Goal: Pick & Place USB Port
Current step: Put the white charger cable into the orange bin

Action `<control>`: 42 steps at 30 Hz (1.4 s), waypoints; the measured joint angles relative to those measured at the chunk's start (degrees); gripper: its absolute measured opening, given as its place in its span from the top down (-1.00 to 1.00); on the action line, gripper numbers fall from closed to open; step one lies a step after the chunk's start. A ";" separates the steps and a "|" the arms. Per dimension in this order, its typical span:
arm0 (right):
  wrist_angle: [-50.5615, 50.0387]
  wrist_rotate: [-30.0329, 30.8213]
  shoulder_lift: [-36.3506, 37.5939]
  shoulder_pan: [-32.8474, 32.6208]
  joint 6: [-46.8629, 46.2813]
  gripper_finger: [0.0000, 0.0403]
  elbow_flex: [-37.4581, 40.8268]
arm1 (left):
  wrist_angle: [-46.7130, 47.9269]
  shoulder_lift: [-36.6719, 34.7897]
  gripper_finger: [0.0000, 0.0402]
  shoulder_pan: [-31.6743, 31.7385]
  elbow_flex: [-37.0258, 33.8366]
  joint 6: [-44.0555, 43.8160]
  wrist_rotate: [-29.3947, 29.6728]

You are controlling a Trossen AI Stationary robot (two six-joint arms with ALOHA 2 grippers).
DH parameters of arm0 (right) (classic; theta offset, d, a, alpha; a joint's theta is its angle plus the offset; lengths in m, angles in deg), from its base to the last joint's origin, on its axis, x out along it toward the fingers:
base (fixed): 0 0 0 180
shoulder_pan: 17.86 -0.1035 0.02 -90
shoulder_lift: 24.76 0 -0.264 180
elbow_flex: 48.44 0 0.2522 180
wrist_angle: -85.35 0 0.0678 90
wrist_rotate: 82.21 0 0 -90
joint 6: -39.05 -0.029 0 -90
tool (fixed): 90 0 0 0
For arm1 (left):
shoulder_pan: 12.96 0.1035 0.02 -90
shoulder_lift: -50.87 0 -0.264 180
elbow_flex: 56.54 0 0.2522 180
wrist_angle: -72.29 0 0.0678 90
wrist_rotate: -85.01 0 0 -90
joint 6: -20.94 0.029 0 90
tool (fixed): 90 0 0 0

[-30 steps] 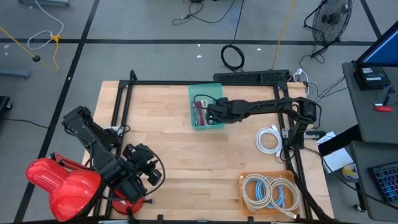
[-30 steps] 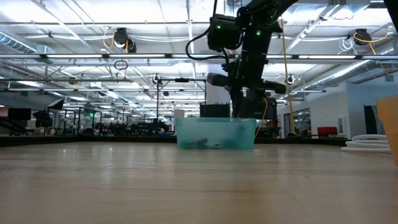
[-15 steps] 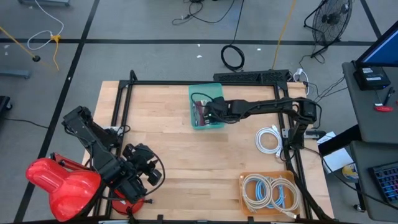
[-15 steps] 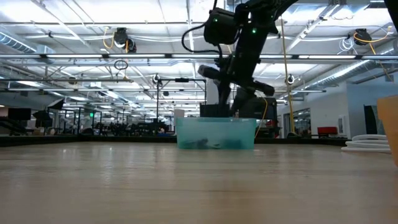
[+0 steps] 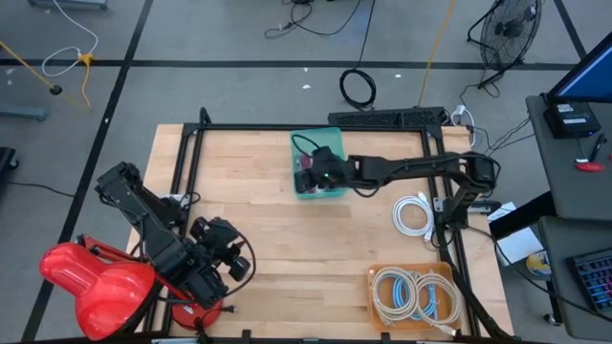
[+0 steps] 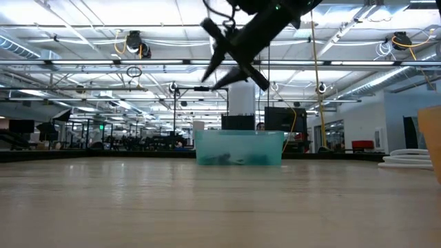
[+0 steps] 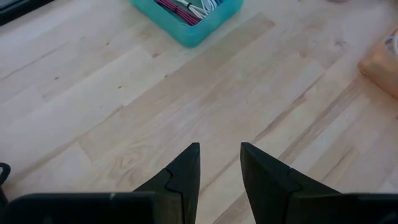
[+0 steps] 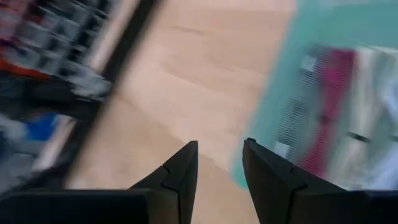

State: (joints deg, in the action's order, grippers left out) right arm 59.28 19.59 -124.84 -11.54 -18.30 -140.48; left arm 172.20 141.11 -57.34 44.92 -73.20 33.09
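Two arms on my inventory, one at work. Right pincer (image 5: 318,169): raised above the teal bin (image 5: 335,190), over its left half as I look down from above, and tipped at a slant in the low view (image 6: 219,58), clear of the bin's rim (image 6: 239,133). From its own wrist camera, its fingers (image 8: 180,171) stand slightly apart with bare counter showing through the gap; I read it as released and carrying nothing.

Task item: USB parts, which I take to be the magenta and white pieces (image 8: 333,106) lying in the teal bin; I cannot make out a single port among them. From the left wrist camera they show as a striped bundle (image 7: 183,9) running along the bin's longer side.

Key relation: the contents lie directly below and slightly to the right of the right pincer, so my judgement is that the next grasp needs a descent back into the bin, with the jaws set across the bundle's long axis.

Left pincer (image 5: 218,250): parked near the counter's (image 5: 277,239) front left corner, well apart from the bin, fingers (image 7: 183,174) a little apart, nothing between them. Right arm is far nearer.

Orange tray (image 5: 454,270) of coiled cables: front right, untouched.
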 joint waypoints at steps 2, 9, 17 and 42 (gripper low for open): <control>3.08 -1.42 0.12 -0.75 1.01 0.42 -0.03 | 0.12 0.00 0.43 0.00 0.00 0.24 0.00; 16.91 -10.45 0.00 -4.50 4.27 0.42 0.02 | 0.48 0.02 0.43 0.72 0.00 1.03 0.92; 27.34 -25.86 -0.04 -10.31 6.05 0.42 0.02 | 0.72 0.02 0.43 1.44 0.00 3.02 0.97; -43.13 -33.72 6.15 -27.29 6.84 0.42 0.02 | 0.61 -0.26 0.43 2.84 0.00 6.57 -0.15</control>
State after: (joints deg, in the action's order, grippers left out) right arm 16.16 -14.14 -118.69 -38.82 -11.46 -140.46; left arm 172.81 140.85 -54.50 44.92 -66.63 32.94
